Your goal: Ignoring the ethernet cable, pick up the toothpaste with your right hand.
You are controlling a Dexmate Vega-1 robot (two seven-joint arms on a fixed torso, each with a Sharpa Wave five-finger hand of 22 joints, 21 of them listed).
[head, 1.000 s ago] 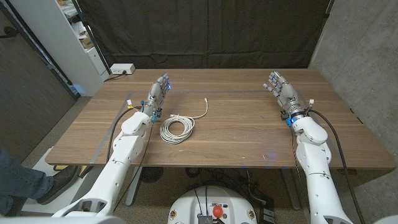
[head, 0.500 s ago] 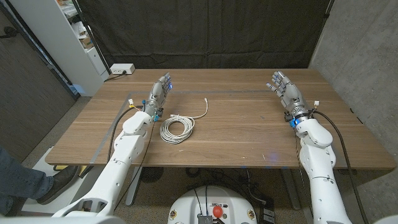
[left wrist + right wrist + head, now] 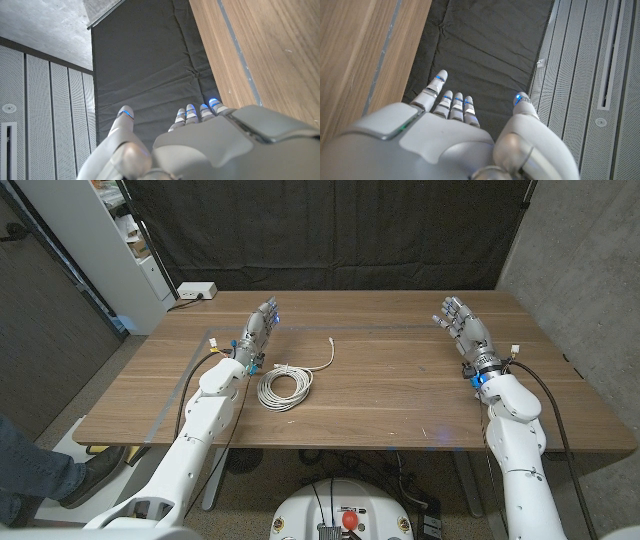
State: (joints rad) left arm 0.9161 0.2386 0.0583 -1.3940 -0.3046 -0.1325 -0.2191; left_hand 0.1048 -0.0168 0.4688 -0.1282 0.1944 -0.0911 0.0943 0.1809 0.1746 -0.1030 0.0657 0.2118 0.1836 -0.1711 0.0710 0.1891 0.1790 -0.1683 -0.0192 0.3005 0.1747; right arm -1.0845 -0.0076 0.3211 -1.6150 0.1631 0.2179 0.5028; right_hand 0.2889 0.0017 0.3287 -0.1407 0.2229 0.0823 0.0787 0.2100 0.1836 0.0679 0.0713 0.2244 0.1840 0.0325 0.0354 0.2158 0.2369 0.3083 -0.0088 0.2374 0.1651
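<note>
Your tabletop [image 3: 380, 395] carries no toothpaste that these pictures show, so you cannot yet judge which way it lies from either robot hand or how its long axis runs. What lies there is the coiled ethernet cable [image 3: 285, 387], just beside your left robot hand [image 3: 256, 331] and well apart from the right one. Your right robot hand [image 3: 463, 328] stands near the far right side, fingers apart and grasping nothing; the left is likewise released. Find the tube before you commit to a reach.
</note>
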